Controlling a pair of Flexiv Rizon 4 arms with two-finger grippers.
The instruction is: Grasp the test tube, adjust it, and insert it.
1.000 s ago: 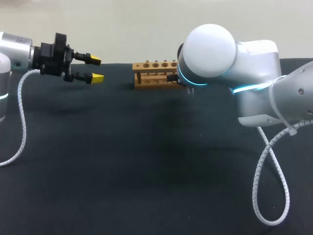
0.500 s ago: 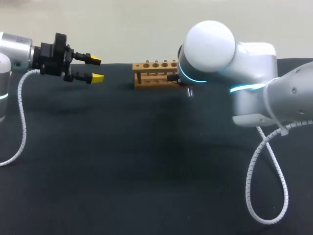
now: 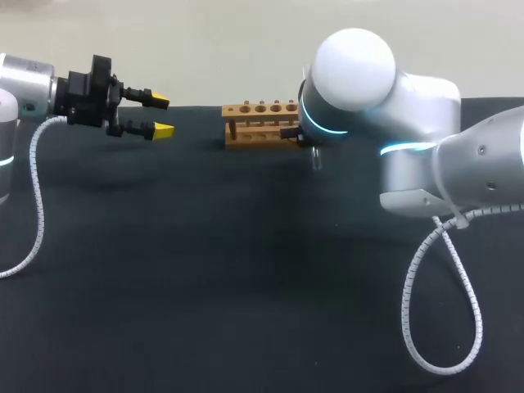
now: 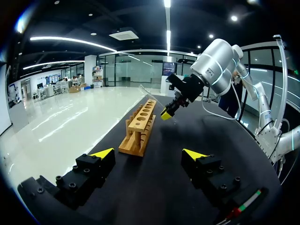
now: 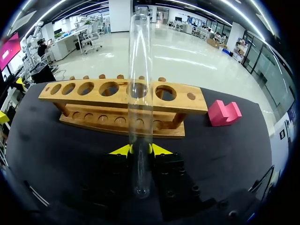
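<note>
The right gripper (image 5: 139, 150) was clenched on the glass test tube (image 5: 139, 84), holding it just off the near side of the wooden rack (image 5: 93, 100), by its right end at the far edge of the table (image 3: 205, 270), while the left gripper (image 3: 162, 115) hung released, well off to the left.

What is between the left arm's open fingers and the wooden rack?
Nothing but bare black table. The left wrist view shows the left fingers facing the wooden rack across that empty stretch.
</note>
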